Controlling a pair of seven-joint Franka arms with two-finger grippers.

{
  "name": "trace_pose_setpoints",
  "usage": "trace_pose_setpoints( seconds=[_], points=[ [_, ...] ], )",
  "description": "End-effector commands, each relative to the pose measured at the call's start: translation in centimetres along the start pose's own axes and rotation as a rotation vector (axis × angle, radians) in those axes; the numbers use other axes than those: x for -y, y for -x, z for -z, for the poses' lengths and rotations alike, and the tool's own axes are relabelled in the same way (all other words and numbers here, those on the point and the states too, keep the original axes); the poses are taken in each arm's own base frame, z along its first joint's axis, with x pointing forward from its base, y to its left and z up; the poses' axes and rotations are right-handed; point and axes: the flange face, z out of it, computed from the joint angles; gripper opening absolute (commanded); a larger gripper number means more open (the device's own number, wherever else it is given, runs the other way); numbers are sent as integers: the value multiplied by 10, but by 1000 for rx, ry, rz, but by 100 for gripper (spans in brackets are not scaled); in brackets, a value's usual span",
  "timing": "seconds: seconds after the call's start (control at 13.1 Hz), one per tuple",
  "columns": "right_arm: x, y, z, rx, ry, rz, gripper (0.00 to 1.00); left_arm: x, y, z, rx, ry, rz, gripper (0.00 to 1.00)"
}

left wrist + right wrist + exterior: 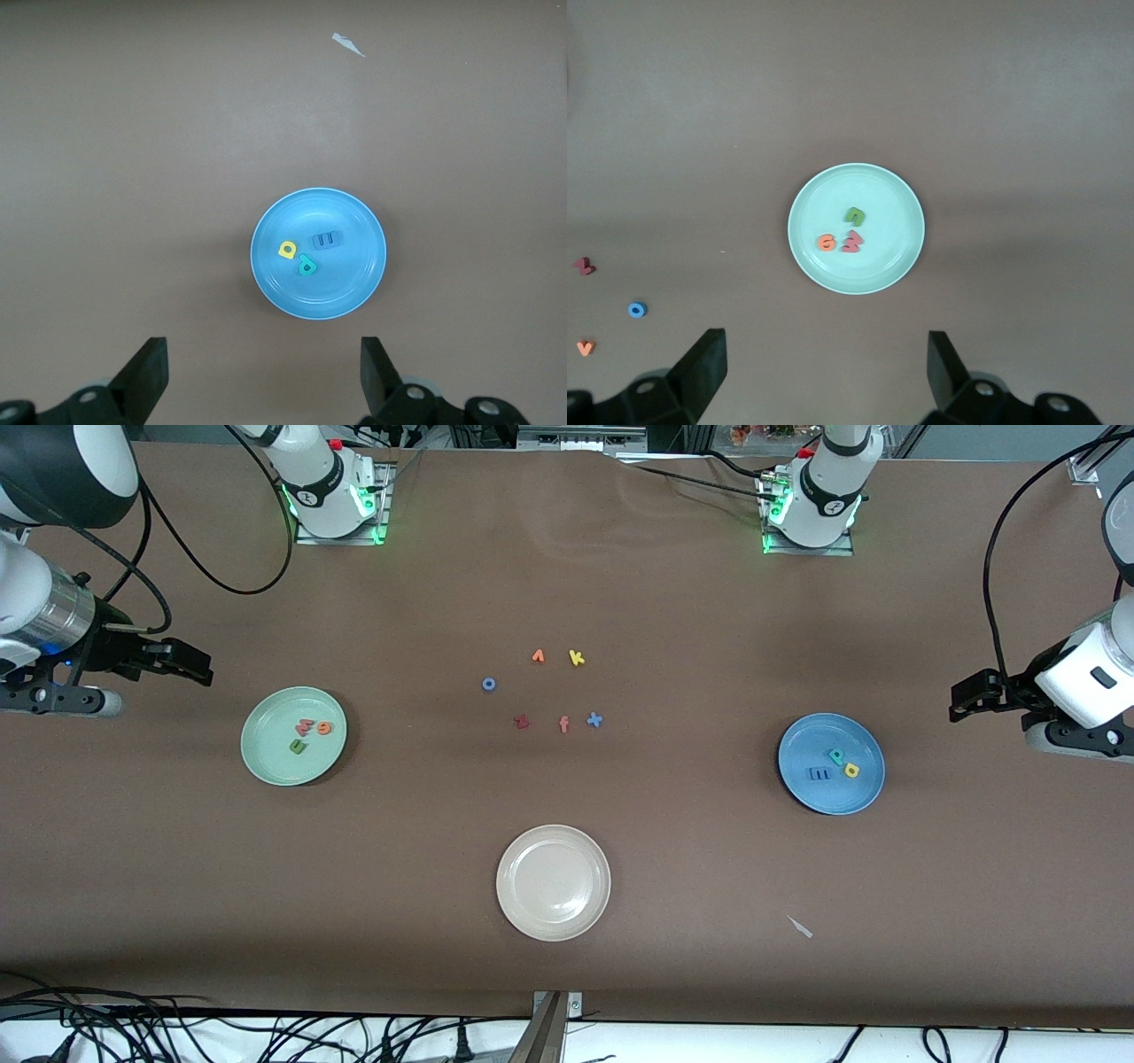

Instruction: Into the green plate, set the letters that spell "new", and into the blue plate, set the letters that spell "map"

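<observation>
I see green n, orange e, pink w in green plate; blue m, yellow a, teal p in blue plate. Left tool and right tool spread wide, holding nothing, each high over worktop beside its plate.

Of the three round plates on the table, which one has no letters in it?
The cream-beige plate, the one nearest the front camera. It is bare, whereas the green plate and the blue plate each hold three small foam letters.

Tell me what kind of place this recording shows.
Most likely a robotics lab bench: two arm bases bolted along a brown-covered table, loose cables at its edge, and foam letters sorted into a green plate and blue plate.
</observation>
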Motion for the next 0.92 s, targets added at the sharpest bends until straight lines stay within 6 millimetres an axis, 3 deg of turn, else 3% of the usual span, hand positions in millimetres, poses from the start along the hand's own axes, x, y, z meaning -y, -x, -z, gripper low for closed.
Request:
trace_pose_setpoints(
  seconds=[0.0,0.84],
  points=[
    [-6,3,-1,-3,2,5,100,1,3,1,-8,2,-18,96],
    [3,-3,0,3,2,21,100,0,3,2,-10,2,-24,96]
  ],
)
